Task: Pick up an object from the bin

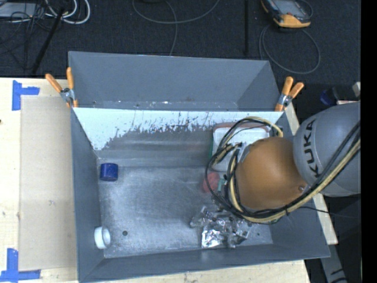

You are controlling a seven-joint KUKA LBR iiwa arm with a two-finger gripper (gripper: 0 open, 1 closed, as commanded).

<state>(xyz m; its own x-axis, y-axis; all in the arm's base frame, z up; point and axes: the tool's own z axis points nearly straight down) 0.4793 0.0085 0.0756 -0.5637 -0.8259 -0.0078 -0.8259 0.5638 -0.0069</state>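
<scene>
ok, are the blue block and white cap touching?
Apart. The camera view shows a stretch of bare bin floor between the blue block and the white cap.

From my end I count one small blue cylinder (108, 171) and one small white round cap (102, 236), both on the left side of the bin (171, 87). There is one heap of crumpled silver foil (219, 229) towards the front right, and I cannot split it into separate pieces from here. I also make out one flat white item (227, 135) with a reddish edge and one pinkish thing (210, 183), both partly hidden under the arm (330, 152).
</scene>
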